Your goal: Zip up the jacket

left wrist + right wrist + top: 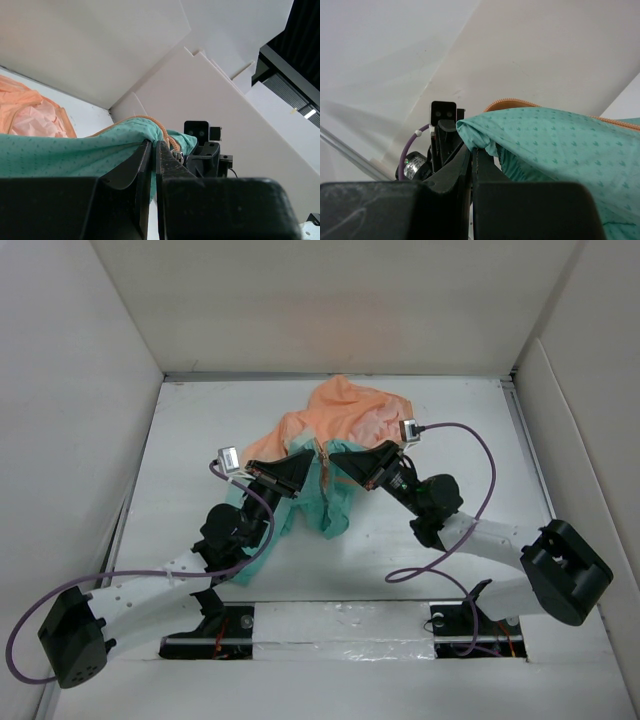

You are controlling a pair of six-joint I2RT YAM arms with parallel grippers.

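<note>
Left hand [300, 473] and right hand [344, 465] each clamp the teal front of the jacket [336, 512]. Its orange hood [348, 400] lies at their 12 o'clock.

The white-and-black left arm [150, 590] and right arm [490, 540] are reaching forward and inward, with their wrists nearly meeting at centre. The black two-finger left gripper [154, 150] and right gripper [471, 152] are each clamping the thin orange-to-teal jacket [340, 415], jaws pressed together.

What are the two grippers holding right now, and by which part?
Both hold the jacket. The left gripper pinches its teal fabric by the orange zipper edge; the right gripper pinches a teal fold.
</note>
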